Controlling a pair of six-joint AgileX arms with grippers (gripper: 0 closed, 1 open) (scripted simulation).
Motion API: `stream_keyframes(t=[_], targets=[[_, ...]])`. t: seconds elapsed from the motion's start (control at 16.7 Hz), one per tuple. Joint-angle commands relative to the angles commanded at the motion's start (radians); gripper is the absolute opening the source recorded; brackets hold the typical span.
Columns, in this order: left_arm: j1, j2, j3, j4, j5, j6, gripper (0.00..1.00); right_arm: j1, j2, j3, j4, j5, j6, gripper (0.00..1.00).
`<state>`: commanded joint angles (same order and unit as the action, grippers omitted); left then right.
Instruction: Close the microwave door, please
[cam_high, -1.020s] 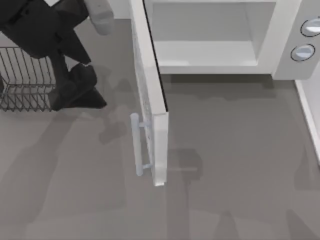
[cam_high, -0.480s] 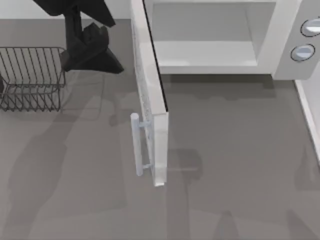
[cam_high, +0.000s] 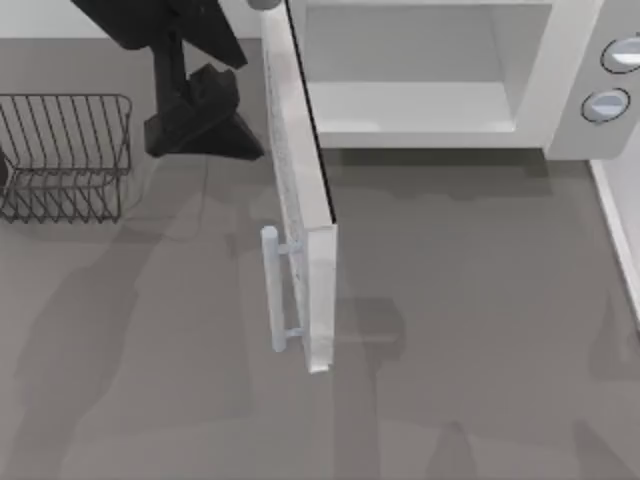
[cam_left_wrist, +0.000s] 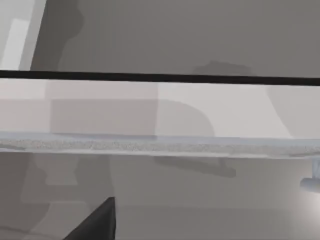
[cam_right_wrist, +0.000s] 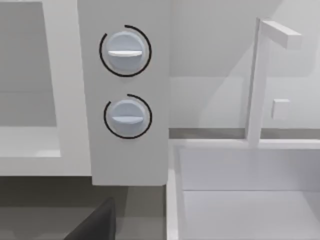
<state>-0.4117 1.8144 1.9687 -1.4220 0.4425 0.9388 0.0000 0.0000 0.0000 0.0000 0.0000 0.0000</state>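
The microwave (cam_high: 440, 80) sits at the far edge of the grey worktop (cam_high: 470, 330), toward the right, its pale cavity open and bare inside. Two round grey-blue knobs (cam_right_wrist: 125, 54) sit one above the other on its side panel. The microwave door (cam_high: 300, 200) stands swung wide, edge-on from above and reaching out toward the near side of the worktop, with its pale bar handle (cam_high: 271, 290) on the outer face, facing left.

A dark wire rack (cam_high: 62, 155) rests at the left edge of the worktop, partly cut off by the frame; nothing is seen lying in it. To the right of the microwave a white basin (cam_right_wrist: 245, 200) with a slim white tap (cam_right_wrist: 257, 80) appears in the right wrist view.

The left pincer (cam_high: 205, 115) hangs just left of the door, near its hinged end, between rack and door. Its dark shape reads as one mass from above, so I cannot tell whether its fingers are parted or clenched. In the left wrist view the door's outer face and dark inner edge run across close up, with a single dark finger (cam_left_wrist: 97, 225) at the frame's edge.
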Motion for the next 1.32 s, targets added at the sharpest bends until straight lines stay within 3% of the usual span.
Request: stream_keyframes(t=[0.36,0.72,1.32], targets=[[-0.063,-0.005,-0.204,0.229,-0.02,-0.066,1.0,0.0,0.0,0.0,0.0,0.0,0.0,1.0],[-0.073,-0.007,-0.235,0.262,-0.024,-0.077,1.0,0.0,0.0,0.0,0.0,0.0,0.0,1.0],[-0.073,-0.007,-0.235,0.262,-0.024,-0.077,0.25,0.0,0.0,0.0,0.0,0.0,0.0,1.0]])
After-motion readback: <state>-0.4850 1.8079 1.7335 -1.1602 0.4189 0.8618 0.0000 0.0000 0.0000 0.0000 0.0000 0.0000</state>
